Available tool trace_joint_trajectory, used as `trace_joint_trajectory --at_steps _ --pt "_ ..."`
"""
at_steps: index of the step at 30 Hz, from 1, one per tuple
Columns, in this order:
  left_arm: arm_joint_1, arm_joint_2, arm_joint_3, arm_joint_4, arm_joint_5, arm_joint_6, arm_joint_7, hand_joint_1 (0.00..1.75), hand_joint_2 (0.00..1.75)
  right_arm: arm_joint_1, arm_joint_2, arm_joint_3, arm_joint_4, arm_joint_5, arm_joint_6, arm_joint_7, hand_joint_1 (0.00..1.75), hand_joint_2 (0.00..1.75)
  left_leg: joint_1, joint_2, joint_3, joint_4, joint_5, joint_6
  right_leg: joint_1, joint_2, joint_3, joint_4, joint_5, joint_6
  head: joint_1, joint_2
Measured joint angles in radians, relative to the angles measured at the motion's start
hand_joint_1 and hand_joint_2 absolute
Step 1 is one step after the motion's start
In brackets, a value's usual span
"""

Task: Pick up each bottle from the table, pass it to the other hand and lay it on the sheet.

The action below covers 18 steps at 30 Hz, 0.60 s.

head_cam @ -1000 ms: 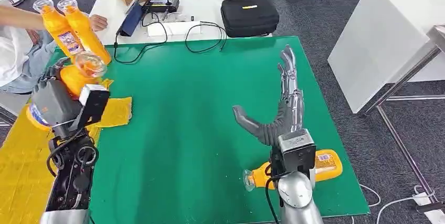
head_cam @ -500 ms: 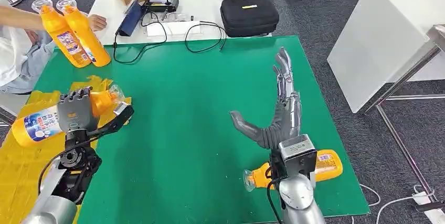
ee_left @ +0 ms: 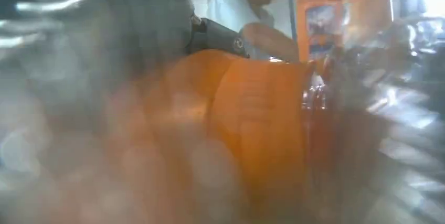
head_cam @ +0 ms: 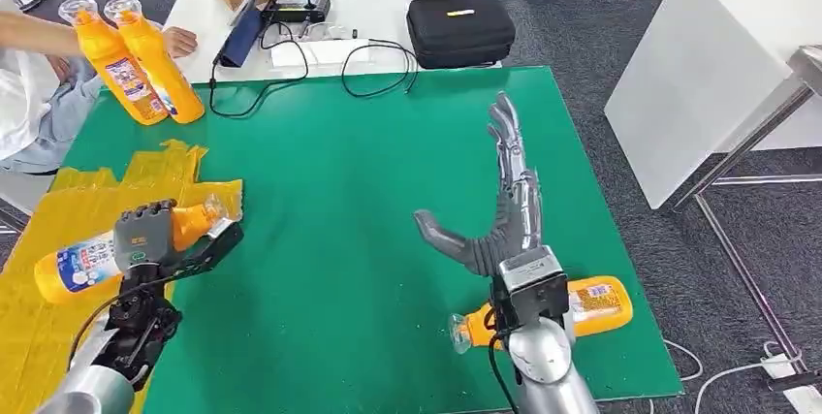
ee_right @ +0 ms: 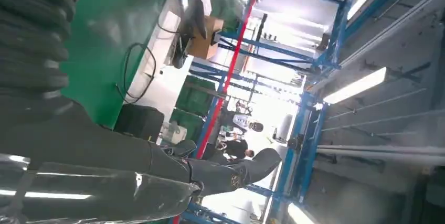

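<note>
Bottles were what the robot was busy with. One orange bottle [head_cam: 102, 251] lay sideways in the left robot hand [head_cam: 147, 237], low on the left of the frame, over the yellow sheet [head_cam: 58, 210]. The fingers were wrapped round its middle, and its clear cap pointed toward the green worktop [head_cam: 339, 191]. In the left wrist view the same bottle [ee_left: 252, 129] was a big orange blur, right up close.

The right robot hand [head_cam: 499, 210] stood in the lower middle of the frame with its fingers spread wide and straight, holding nothing. Just below it, near the bottom edge of the worktop, another orange bottle [head_cam: 596, 302] lay on its side.

In the upper left corner a person's hand [head_cam: 179, 41] was beside two more orange bottles [head_cam: 136, 60] standing up together.
</note>
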Motion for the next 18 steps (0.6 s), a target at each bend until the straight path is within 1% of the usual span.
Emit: trace_joint_trajectory --at_steps 5,8,9,10,11,12,14,16,18 --pt "0.0 0.0 0.006 0.021 0.004 0.0 -0.006 1.75 1.75 -0.001 0.0 0.003 0.013 0.0 0.0 0.0 0.0 1.75 0.0 0.0 0.0 0.0 0.0 0.0 0.0 0.0 0.0 0.0 0.0 0.0 0.0 0.0" --pt "0.0 0.0 0.014 0.029 0.029 -0.023 -0.038 1.75 1.75 -0.005 0.0 0.006 0.021 0.0 0.002 0.0 0.0 1.75 0.0 0.0 0.0 0.0 0.0 0.0 0.0 0.0 0.0 0.0 0.0 0.0 0.0 0.0" --pt "0.0 -0.001 0.019 0.032 0.047 -0.039 -0.056 1.52 1.75 -0.007 0.0 0.008 0.025 0.0 0.003 0.0 0.0 1.75 0.0 0.0 0.0 0.0 0.0 0.0 0.0 0.0 0.0 0.0 0.0 0.0 0.0 0.0" --pt "-0.001 -0.003 0.028 0.034 0.07 -0.059 -0.077 0.68 1.75 -0.008 0.0 0.009 0.028 0.0 0.004 0.0 0.0 1.75 0.0 0.0 0.0 0.0 0.0 0.0 0.0 0.0 0.0 0.0 0.0 0.0 0.0 0.0" --pt "-0.004 -0.005 0.038 0.036 0.096 -0.086 -0.099 0.05 1.75 -0.008 0.0 0.01 0.031 0.0 0.006 0.0 0.0 1.75 0.0 0.0 0.0 0.0 0.0 0.0 0.0 0.0 0.0 0.0 0.0 0.0 0.0 0.0" --pt "-0.007 -0.008 0.052 0.037 0.126 -0.121 -0.123 0.0 1.75 -0.009 0.001 0.01 0.034 0.0 0.009 0.0 0.0 1.75 0.0 -0.001 0.0 0.0 0.0 0.0 0.0 -0.001 0.0 0.0 0.0 0.0 -0.001 0.0" --pt "-0.018 -0.017 0.079 0.038 0.177 -0.194 -0.163 0.0 1.75 -0.012 0.002 0.011 0.039 0.001 0.017 0.0 0.0 1.75 0.0 -0.001 0.001 0.0 0.0 0.0 0.0 -0.002 0.002 0.0 0.0 0.0 -0.001 0.0" --pt "-0.03 -0.02 0.101 0.039 0.199 -0.252 -0.169 0.0 1.75 -0.013 0.005 0.01 0.041 0.002 0.02 0.0 0.0 1.75 0.0 -0.001 0.002 0.0 0.0 0.0 0.0 -0.002 0.003 0.0 0.0 0.0 0.0 0.0" --pt "-0.036 -0.024 0.114 0.039 0.203 -0.274 -0.169 0.0 1.75 -0.013 0.006 0.01 0.042 0.003 0.024 0.0 0.0 1.75 0.0 -0.001 0.004 -0.001 0.0 0.0 0.0 -0.002 0.005 0.0 0.0 0.0 -0.001 0.0"
